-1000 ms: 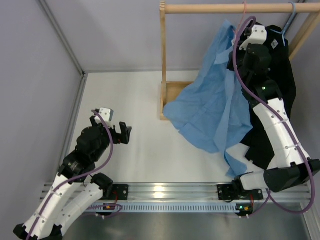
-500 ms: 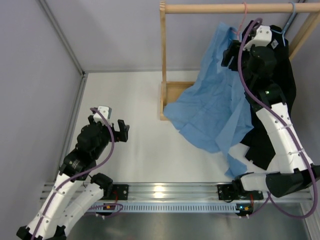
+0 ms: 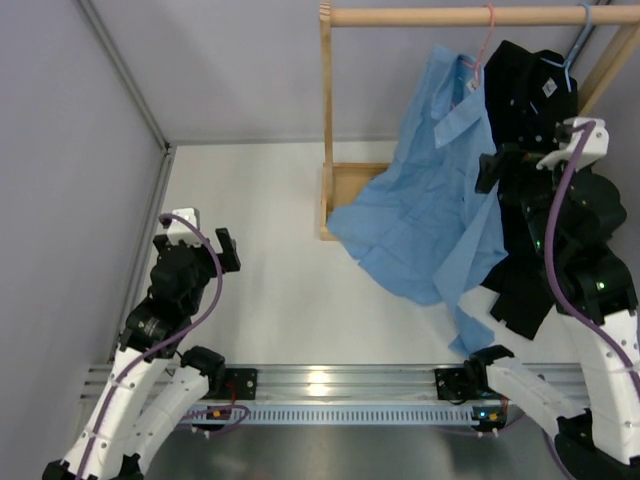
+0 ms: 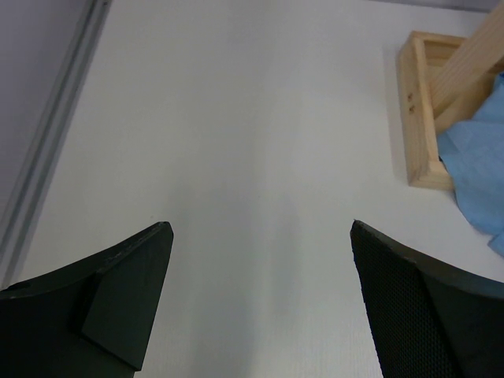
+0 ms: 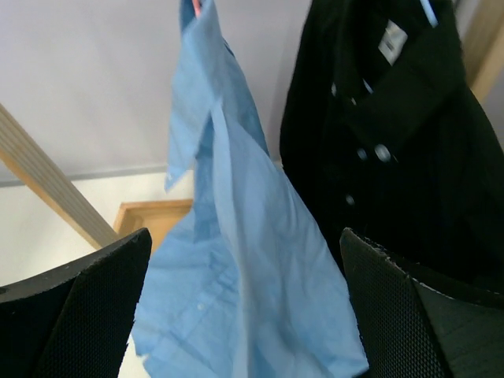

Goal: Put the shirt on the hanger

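Our shirt hangs limp, thin and light off the hanger; we'd pinch its collar. Left gripper and right gripper both gape wide, empty.

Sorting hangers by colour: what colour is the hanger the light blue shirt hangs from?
The hanger is pink, clearest in the top external view.

Pale grey walls close in the far and left sides, with a slim metal strip running down where they meet. The tabletop is flat white and evenly lit, with only soft shadows. At the far right stands a wooden clothes rack: a round rail across the top, an upright post and a boxy base frame. A ribbed aluminium rail runs along the near edge.
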Controlling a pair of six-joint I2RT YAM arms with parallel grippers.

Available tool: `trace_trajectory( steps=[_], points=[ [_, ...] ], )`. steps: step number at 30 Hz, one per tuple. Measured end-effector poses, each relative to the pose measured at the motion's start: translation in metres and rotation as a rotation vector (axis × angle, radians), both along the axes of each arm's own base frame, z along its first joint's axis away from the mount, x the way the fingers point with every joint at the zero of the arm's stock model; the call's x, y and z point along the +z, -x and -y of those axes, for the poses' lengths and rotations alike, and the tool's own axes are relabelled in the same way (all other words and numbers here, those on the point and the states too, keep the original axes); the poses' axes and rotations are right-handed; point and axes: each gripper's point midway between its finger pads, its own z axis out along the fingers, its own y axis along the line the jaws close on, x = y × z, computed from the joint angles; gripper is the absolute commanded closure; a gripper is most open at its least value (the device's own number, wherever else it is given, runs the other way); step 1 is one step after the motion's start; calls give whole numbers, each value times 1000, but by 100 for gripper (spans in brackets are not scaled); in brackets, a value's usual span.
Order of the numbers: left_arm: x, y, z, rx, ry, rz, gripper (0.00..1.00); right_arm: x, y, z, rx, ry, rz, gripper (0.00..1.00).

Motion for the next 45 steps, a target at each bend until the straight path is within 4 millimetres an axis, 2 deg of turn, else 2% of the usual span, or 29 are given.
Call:
trace_trajectory(
  steps=[4, 7, 13, 16, 20, 24, 29, 36, 45],
  points=[
    [5, 2, -20, 109, -1, 26, 2, -34, 44, 16, -17, 12, -47, 1],
    [11, 5, -28, 147, 4, 51, 2, -56, 71, 26, -21, 23, -71, 1],
    [21, 13, -32, 163, 38, 95, 2, -115, 92, 35, -34, 86, -221, 1],
    [29, 20, -35, 163, 56, 133, 2, -132, 105, 37, -19, 108, -258, 1],
    [36, 28, -36, 155, 76, 172, 2, -130, 128, 44, -16, 93, -199, 0],
    [27, 27, -33, 141, 69, 154, 2, -126, 140, 52, -37, 82, -163, 1],
    [15, 28, -31, 123, 62, 129, 2, -128, 143, 57, -59, 89, -169, 1],
    [19, 36, -32, 112, 77, 161, 2, -130, 143, 57, -55, 92, -176, 0],
    [16, 36, -24, 64, 75, 152, 2, -130, 143, 57, -55, 92, -176, 1]
  ],
)
